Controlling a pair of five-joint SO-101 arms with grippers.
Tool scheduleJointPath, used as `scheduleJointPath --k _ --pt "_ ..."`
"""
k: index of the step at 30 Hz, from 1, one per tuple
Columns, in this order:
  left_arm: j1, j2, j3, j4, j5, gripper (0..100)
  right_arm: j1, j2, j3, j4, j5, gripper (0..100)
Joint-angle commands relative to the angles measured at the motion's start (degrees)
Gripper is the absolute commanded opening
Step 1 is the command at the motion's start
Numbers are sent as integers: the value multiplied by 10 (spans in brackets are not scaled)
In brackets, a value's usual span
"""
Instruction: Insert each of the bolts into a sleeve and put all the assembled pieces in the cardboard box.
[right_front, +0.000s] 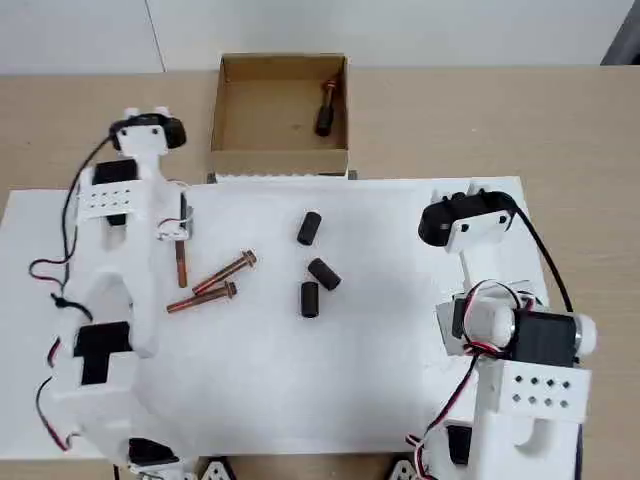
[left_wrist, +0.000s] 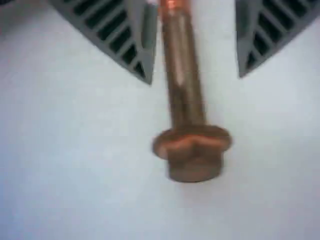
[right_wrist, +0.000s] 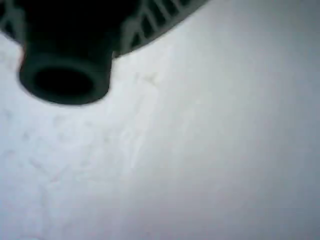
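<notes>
Fingers (left_wrist: 125, 40) of left gripper (left_wrist: 194, 77) parted, straddling bolt (left_wrist: 189, 150): one near shank, other apart. Bolt copper, flanged hex head, on white mat (right_front: 400, 400), left of high view. Right gripper (right_front: 440, 225) clamps black sleeve (right_wrist: 65, 75).

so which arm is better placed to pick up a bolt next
Left: its gripper is open around a bolt on the white sheet. The right gripper sits with a black sleeve, away from the other bolts.

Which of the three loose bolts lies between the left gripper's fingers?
The lone bolt lying straight along the left gripper; the other two bolts lie slanted, side by side, nearer the loose sleeves.
</notes>
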Motion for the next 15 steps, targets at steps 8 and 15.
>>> scheduleJointPath --k 8,15 --pt "-6 36 -26 -31 -2 108 2 -9 -4 -3 -3 3" --pt "-9 38 -22 -34 -2 107 2 -9 -4 -3 -3 3"
